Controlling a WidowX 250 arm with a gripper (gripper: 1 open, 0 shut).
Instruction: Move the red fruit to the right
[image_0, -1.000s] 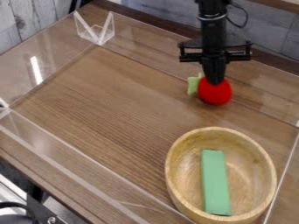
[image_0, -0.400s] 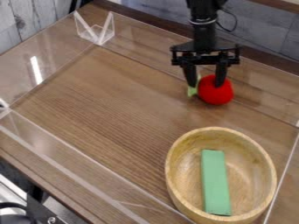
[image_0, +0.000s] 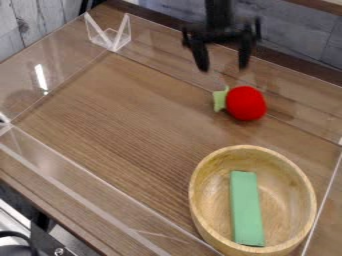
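A: Where does the red fruit (image_0: 243, 102) sit now?

B: On the worktop (image_0: 120, 120), toward its right edge and in the far half, resting free. Its light-green leafy stub points left, so its long axis runs roughly left to right across the worktop.

A: And the gripper (image_0: 222, 55)?

B: Above and behind the fruit, nearer the far edge and a little to the left of it. So from the jaws the fruit lies down, forward toward the near edge, and slightly right. There is clear air between them; nothing touches.

A: The jaws?

B: Spread wide, the two fingers hanging down well apart, with nothing between them. They hold nothing.

A: How do you read the task?

B: I'd judge the fruit already lies well to the right, so the placing looks done and the arm seems clear of it. If any more shifting were wanted, the jaws would have to drop and straddle the fruit across its short axis, front to back.

A: Anything nearby to mind?

B: The wooden bowl (image_0: 211, 175) with the green block (image_0: 246, 206) in it sits at the near right corner, well apart from the fruit.
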